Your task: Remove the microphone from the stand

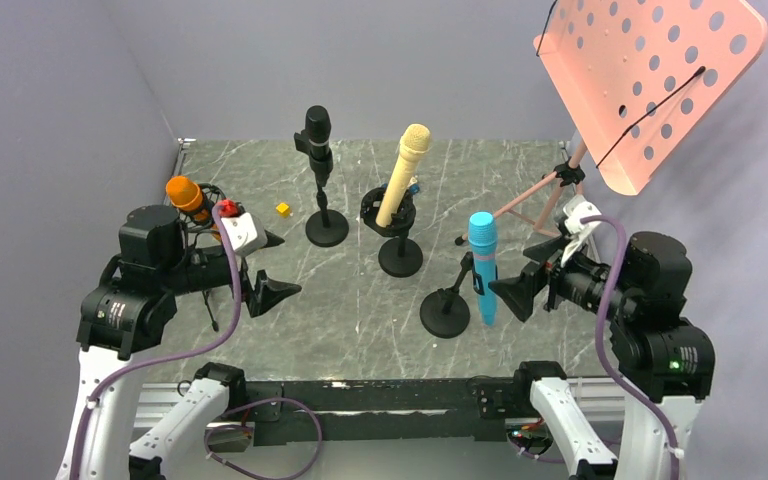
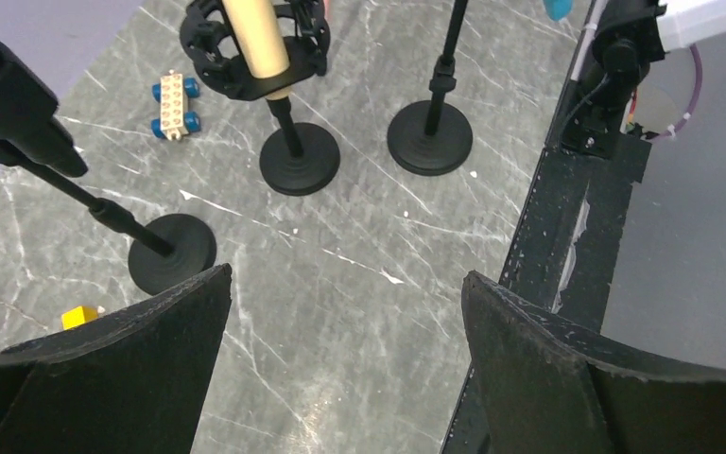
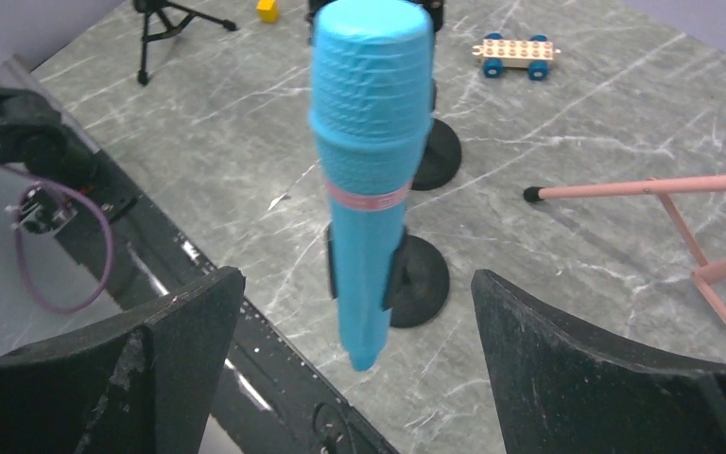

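A blue microphone (image 1: 482, 262) stands upright in a black clip on a stand with a round base (image 1: 445, 312). My right gripper (image 1: 522, 272) is open just to its right, not touching it. In the right wrist view the blue microphone (image 3: 369, 170) stands ahead of and between my open fingers (image 3: 180, 350), held by its clip (image 3: 392, 274). My left gripper (image 1: 285, 265) is open and empty over the table at the left. A black microphone (image 1: 317, 135), a cream microphone (image 1: 405, 170) and an orange microphone (image 1: 185, 192) stand on their own stands.
A pink music stand (image 1: 650, 70) rises at the back right, its legs (image 3: 643, 186) on the table behind the blue microphone. A yellow cube (image 1: 283, 209) and a toy car (image 3: 515, 52) lie further back. The black mounting rail (image 2: 567, 236) runs along the near edge.
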